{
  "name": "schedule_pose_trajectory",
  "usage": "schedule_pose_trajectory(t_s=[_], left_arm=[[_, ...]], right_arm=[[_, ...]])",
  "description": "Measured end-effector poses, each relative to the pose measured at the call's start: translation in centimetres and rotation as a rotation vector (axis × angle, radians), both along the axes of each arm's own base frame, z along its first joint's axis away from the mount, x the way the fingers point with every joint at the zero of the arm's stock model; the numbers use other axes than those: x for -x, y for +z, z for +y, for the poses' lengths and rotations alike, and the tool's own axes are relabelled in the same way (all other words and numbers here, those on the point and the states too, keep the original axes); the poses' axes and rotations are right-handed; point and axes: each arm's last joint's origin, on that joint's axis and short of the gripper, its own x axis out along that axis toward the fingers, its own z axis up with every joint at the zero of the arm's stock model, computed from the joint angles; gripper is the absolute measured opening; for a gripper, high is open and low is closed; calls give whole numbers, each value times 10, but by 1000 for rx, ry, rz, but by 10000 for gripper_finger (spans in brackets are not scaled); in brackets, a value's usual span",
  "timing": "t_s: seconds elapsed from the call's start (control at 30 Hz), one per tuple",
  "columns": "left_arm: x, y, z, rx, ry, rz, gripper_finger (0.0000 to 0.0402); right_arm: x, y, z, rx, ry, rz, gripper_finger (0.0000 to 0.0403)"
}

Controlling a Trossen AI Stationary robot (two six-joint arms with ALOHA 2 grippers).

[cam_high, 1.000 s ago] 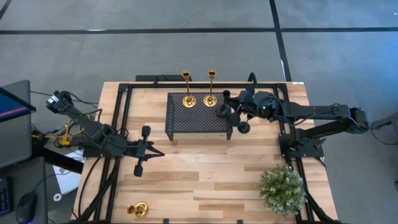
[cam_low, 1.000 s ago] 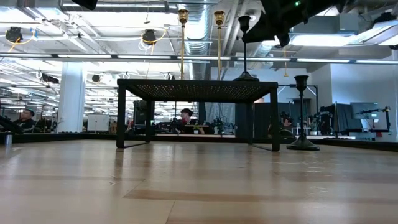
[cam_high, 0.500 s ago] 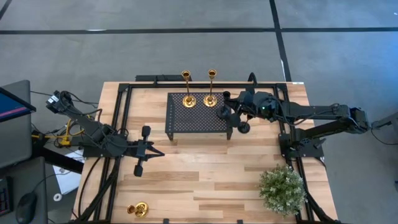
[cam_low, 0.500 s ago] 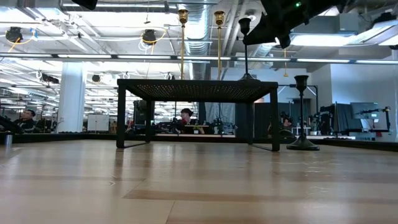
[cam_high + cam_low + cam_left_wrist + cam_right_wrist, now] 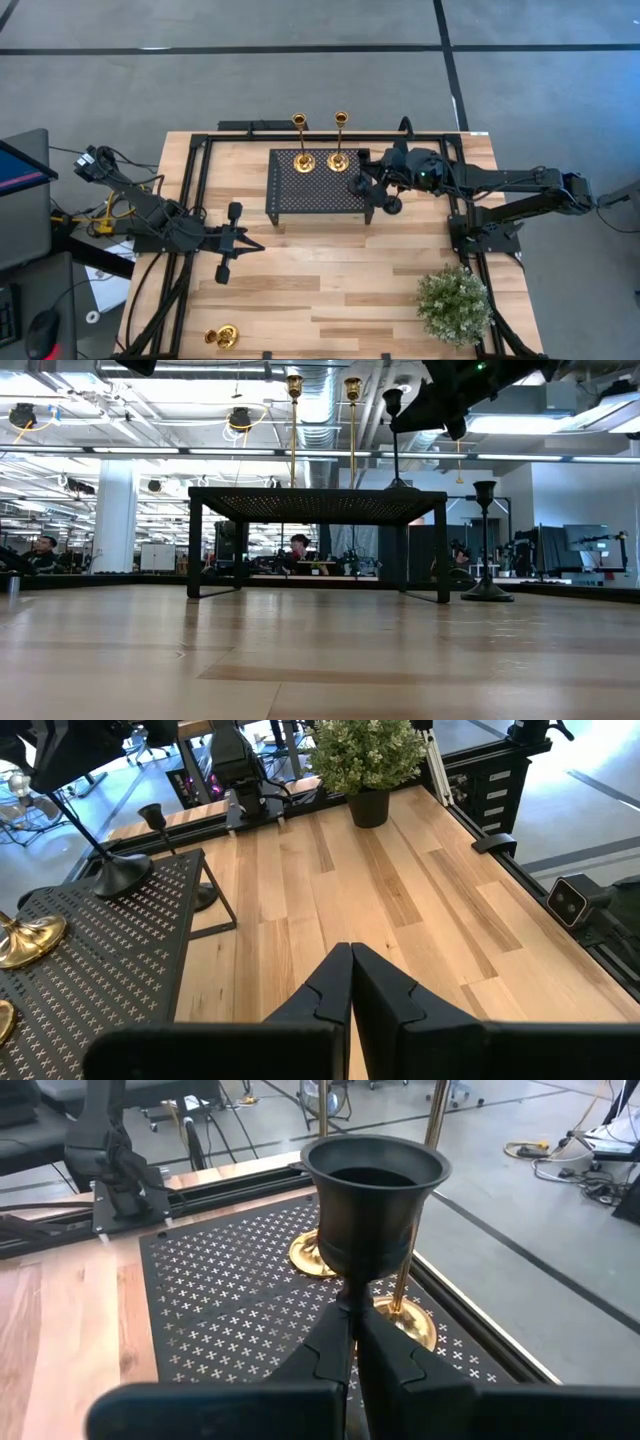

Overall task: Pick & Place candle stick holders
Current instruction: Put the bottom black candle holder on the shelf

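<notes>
A matte black candle stick holder (image 5: 372, 1200) stands on the right end of the black perforated stand (image 5: 320, 190). My right gripper (image 5: 352, 1315) is shut on it, and shows at the top of the low view (image 5: 432, 405). Two tall gold holders (image 5: 302, 160) (image 5: 338, 158) stand by their round bases on the far part of the stand. A second black holder (image 5: 486, 540) stands on the table just right of the stand. A short gold holder (image 5: 222, 337) stands near the front left corner. My left gripper (image 5: 235, 242) is shut and empty over the table's left part. My right gripper pinches the black holder's thin stem (image 5: 350, 1292) just under its cup, between its two fingers. The fingers come from the table's right side, about level, across the stem. The holder stands nearly upright with its round base (image 5: 397, 484) on the stand's top.
A green bushy plant (image 5: 455, 305) stands at the front right corner. Black frame rails (image 5: 190, 200) run along the table's left, right and far edges. Bare wood lies in front of the stand (image 5: 330, 270).
</notes>
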Motion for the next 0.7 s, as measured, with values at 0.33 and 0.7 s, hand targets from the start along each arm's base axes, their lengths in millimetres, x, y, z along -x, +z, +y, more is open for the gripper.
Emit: schedule_pose_trajectory(t_s=[0.33,0.7], left_arm=[[0,0,0,0,0,0,10],[0,0,0,0,0,0,10]], right_arm=[[-8,-8,-11,0,-28,21,0],[-21,-13,-15,16,10,-10,0]])
